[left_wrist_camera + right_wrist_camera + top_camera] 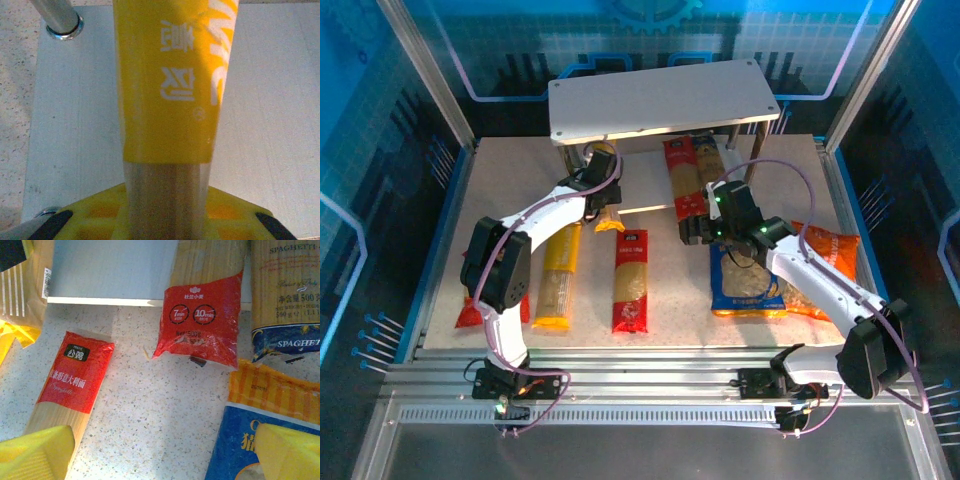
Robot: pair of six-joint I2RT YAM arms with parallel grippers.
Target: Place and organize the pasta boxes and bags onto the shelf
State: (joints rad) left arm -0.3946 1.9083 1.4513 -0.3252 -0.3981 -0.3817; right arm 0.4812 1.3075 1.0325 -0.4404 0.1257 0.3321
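The left jaws pinch the yellow pack [170, 85] across its clear window end. Its printed end reaches forward over the lower board [270, 100] of the shelf [660, 100], just inside the metal leg [62, 17]. Gripping near one end lets the long pack go in lengthwise under the top board, which looks like the reason for the low, level hold. Whether the pack touches the board I cannot tell.

The right jaws stand spread and empty, their fingers [35, 455] hanging over the bench [680, 305] in front of the shelf. Beneath them a red pack [75, 380] lies flat on the bench. A second red pack [200, 325] lies half on the lower board with its near end hanging off, and the blue pack [285, 305] lies right beside it the same way. Both probably need pushing in deeper.

Nearer the right arm the blue bag [235, 440] lies on the bench, with the orange bag [825, 250] partly under it. On the left side another yellow pack [558, 280] lies on the bench, and the red bag [470, 312] shows beside the left arm. The top board is bare, so the wide bags would likely go there. Most of the task remains.
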